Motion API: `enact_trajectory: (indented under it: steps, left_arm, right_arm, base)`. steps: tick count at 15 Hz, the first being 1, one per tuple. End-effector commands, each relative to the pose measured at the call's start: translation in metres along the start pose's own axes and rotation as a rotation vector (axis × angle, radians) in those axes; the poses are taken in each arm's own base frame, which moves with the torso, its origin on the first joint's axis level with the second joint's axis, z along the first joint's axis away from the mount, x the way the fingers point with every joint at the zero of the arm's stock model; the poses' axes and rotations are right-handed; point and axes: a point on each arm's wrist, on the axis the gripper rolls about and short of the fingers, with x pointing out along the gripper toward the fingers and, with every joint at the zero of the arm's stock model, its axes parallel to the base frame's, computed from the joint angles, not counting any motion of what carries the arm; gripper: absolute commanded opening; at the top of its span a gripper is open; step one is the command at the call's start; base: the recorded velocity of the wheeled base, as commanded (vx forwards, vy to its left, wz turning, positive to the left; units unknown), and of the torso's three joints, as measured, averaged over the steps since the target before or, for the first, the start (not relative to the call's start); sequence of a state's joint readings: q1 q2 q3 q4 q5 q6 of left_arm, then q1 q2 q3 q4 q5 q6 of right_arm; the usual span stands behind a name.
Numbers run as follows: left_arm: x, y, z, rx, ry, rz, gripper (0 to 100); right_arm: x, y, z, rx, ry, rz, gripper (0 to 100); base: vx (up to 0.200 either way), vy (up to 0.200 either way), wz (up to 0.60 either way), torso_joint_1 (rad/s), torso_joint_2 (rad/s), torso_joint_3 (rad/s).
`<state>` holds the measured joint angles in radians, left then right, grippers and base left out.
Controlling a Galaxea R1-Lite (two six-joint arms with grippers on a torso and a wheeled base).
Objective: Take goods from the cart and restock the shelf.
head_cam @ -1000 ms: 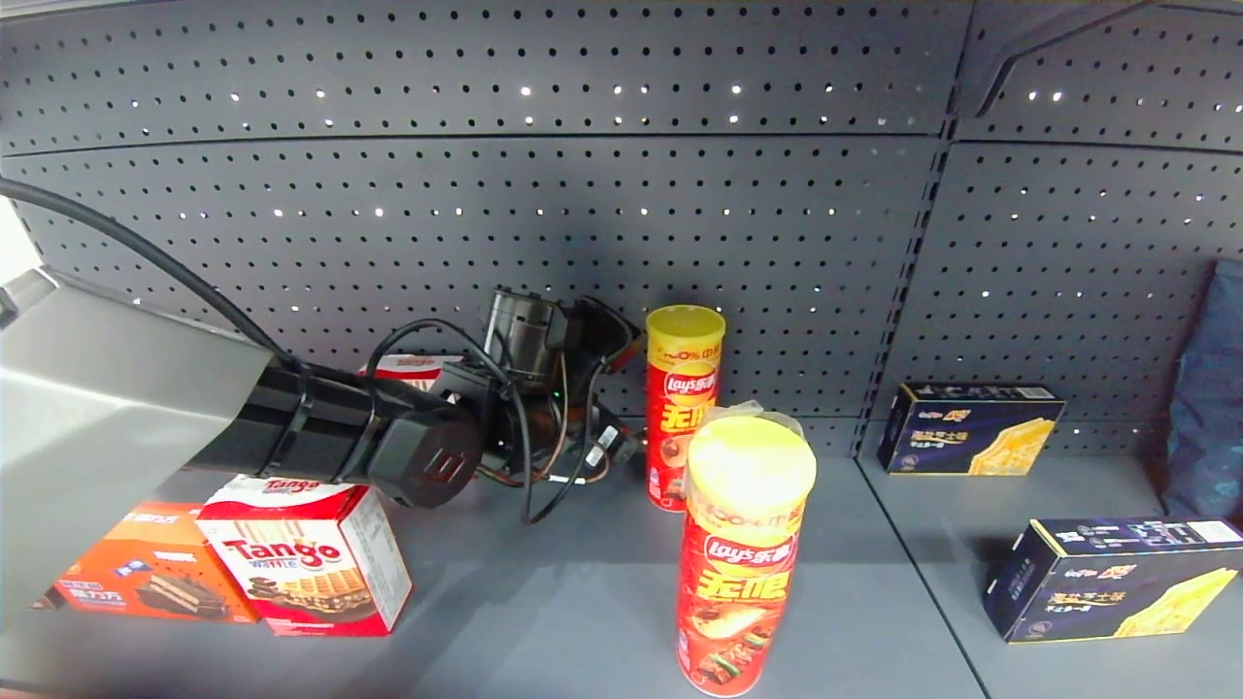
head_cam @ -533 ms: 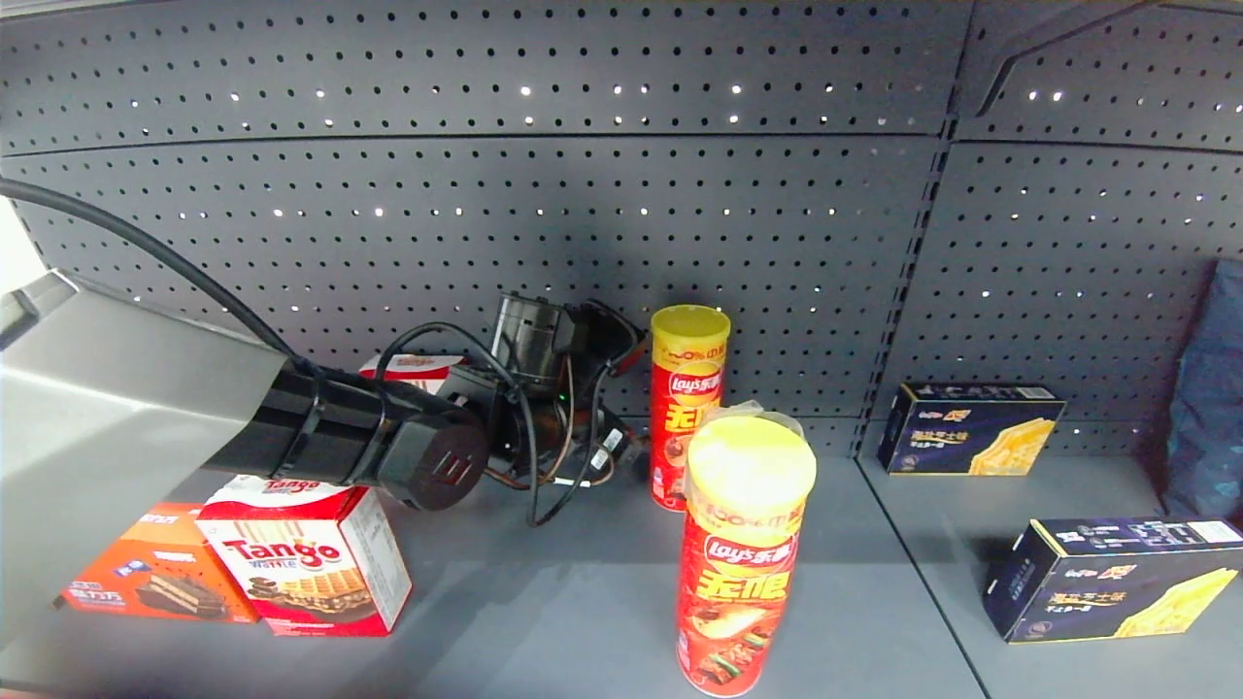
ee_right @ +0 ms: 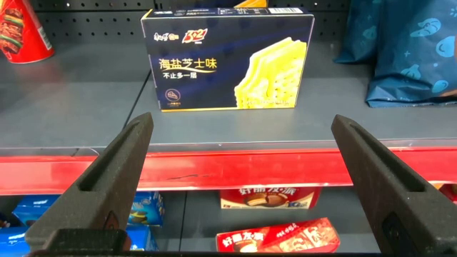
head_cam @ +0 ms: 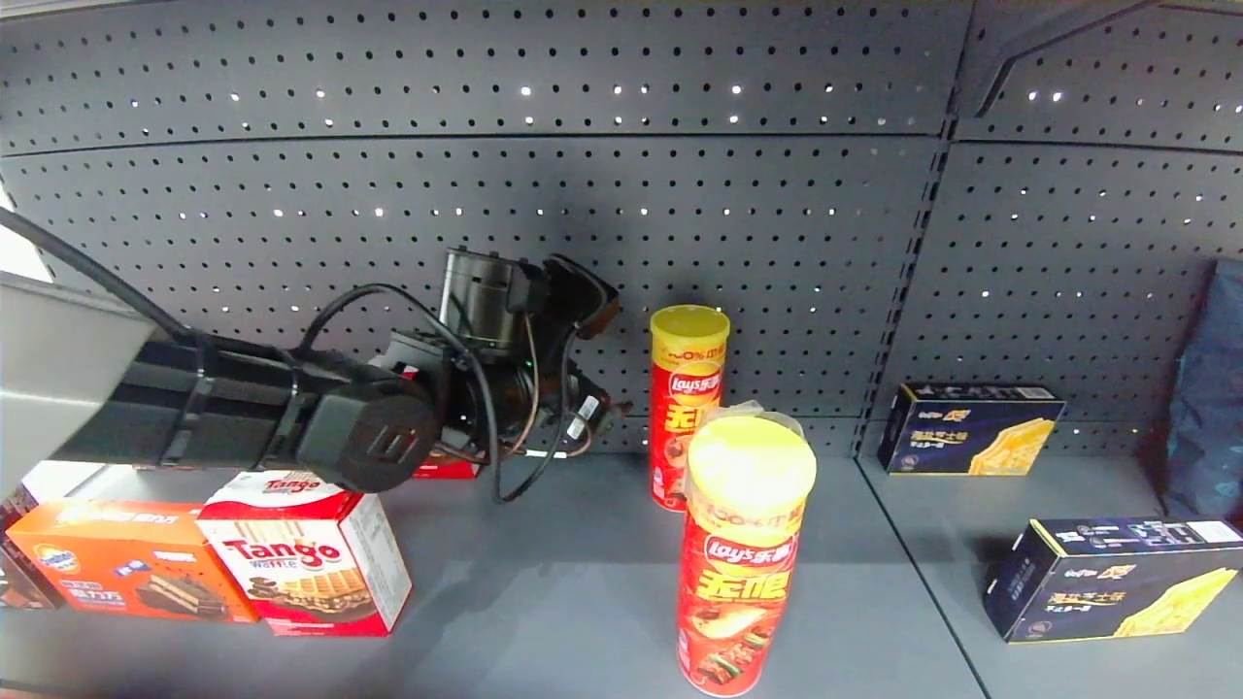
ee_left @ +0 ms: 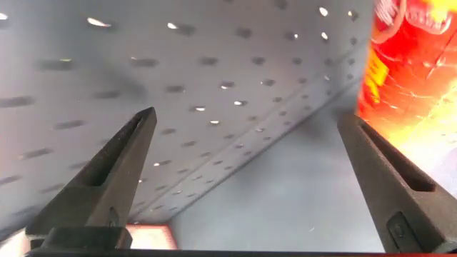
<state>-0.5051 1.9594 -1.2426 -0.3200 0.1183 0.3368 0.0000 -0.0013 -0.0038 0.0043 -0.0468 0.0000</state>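
Grey shelf [head_cam: 563, 582]: left tool [ee_left: 246, 118] released, empty, beside the lidded rear chip can [ee_left: 407, 64]; right tool [ee_right: 243, 123] released, facing a dark box [ee_right: 228, 61].

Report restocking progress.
Done: a rear chip can, a front chip can and a wafer box stand on the shelf. In hand: nothing; the left gripper is open and empty beside the rear chip can, the right gripper open and empty. Left: fetching more; what remains on the cart I cannot tell.

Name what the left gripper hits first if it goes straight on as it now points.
Probably the perforated back panel, which lies dead ahead of the open left gripper; the red chips can stands off to the side. Depth is unclear.
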Motion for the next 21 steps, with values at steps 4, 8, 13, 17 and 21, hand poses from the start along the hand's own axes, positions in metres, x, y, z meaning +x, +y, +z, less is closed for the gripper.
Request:
enact_trajectory:
  steps: [4, 8, 13, 17, 21]
  left_arm:
    - [-0.118, 0.047, 0.013, -0.055, -0.13, 0.148, 100]
    - [-0.173, 0.077, 0.013, -0.097, -0.201, 0.302, 100]
    - [-0.261, 0.067, -0.04, -0.138, -0.158, 0.436, 100]
    - [-0.313, 0.036, -0.087, -0.17, -0.176, 0.467, 100]
    - [-0.35, 0.006, -0.132, -0.183, -0.139, 0.494, 100]
  right_arm:
    - [0.0, 0.0, 0.0, 0.0, 0.001, -0.001, 100]
    - [0.0, 0.0, 0.0, 0.0, 0.001, 0.001, 100]
    - [0.0, 0.0, 0.0, 0.0, 0.001, 0.001, 100]
    - [0.0, 0.0, 0.0, -0.005, 0.002, 0.015, 100]
    - [0.002, 0.0, 0.001, -0.006, 0.027, 0.024, 100]
  base:
    - [0.0, 0.0, 0.0, 0.0, 0.0, 0.0]
    - [0.0, 0.0, 0.0, 0.0, 0.0, 0.0]
    - [0.0, 0.0, 0.0, 0.0, 0.0, 0.0]
    - [0.0, 0.0, 0.0, 0.0, 0.0, 0.0]
    - [0.0, 0.0, 0.0, 0.0, 0.0, 0.0]
